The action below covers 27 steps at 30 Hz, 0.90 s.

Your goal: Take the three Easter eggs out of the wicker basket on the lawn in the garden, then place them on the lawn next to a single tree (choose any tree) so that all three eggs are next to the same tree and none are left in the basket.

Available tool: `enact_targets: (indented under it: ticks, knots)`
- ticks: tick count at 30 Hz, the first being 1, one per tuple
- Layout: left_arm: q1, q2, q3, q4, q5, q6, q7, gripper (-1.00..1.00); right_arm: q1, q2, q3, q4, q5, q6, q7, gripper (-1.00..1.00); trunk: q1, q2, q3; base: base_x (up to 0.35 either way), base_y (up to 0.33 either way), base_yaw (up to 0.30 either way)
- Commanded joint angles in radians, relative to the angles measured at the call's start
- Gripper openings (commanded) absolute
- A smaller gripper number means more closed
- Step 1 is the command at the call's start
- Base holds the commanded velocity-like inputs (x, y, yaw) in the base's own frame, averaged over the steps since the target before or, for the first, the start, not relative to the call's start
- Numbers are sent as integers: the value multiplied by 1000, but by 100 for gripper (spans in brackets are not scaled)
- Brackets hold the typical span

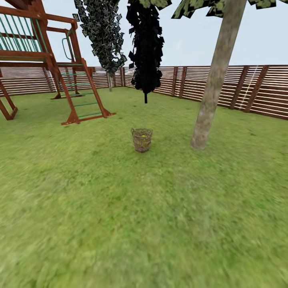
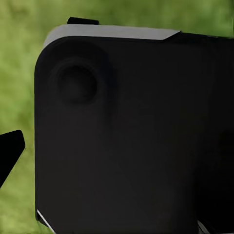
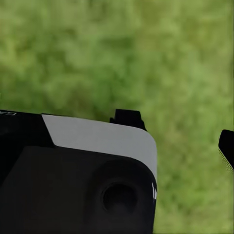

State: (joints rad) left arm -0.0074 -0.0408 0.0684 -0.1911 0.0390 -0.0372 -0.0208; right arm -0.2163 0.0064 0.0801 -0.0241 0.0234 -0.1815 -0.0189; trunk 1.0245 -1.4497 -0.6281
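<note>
Standing upright on the wide mottled-green lawn (image 1: 120, 224), the small brown open-weave wicker basket (image 1: 142, 140) sits well out from the brown slatted fence (image 1: 224, 86), in the middle of the grass rather than near any edge or corner. Through its open top a patch of bright yellow (image 1: 143, 136) shows, most likely one of the yellow Easter eggs; how many lie inside cannot be told from this far off. Just beside the basket rises the tree with the thick pale tan-grey mottled trunk (image 1: 212, 88), a handy spot for setting the eggs down.

The eggs should be light, hard and smooth, so they may slip or roll; a grip across the widest part, taken from above through the basket's mouth, looks safest. The basket itself seems light and could tip if nudged.

Both wrist views show blurred grass behind dark robot bodywork, so I cannot tell whether either gripper's fingers are spread or pressed together.
</note>
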Motion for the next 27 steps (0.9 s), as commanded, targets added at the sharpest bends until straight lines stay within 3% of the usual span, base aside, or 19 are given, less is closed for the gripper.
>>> enact_targets:
  ticks: [1,11,18,27]
  knots:
    - [-1,-1,7,1,4,-3,-2,100,-1,0,6,1,1,-2,-3,100,1,0,-1,328,84,0]
    - [-1,-1,7,1,4,-3,-2,100,0,-1,7,23,-7,-1,-7,100,1,0,-1,329,84,0]
    - [-1,-1,7,1,4,-4,-2,100,-1,-30,7,32,-6,-3,-9,100,1,0,-1,329,84,0]
    - [-1,0,12,1,4,-4,-2,100,-1,-29,6,33,-7,-3,-9,100,1,0,-1,329,86,0]
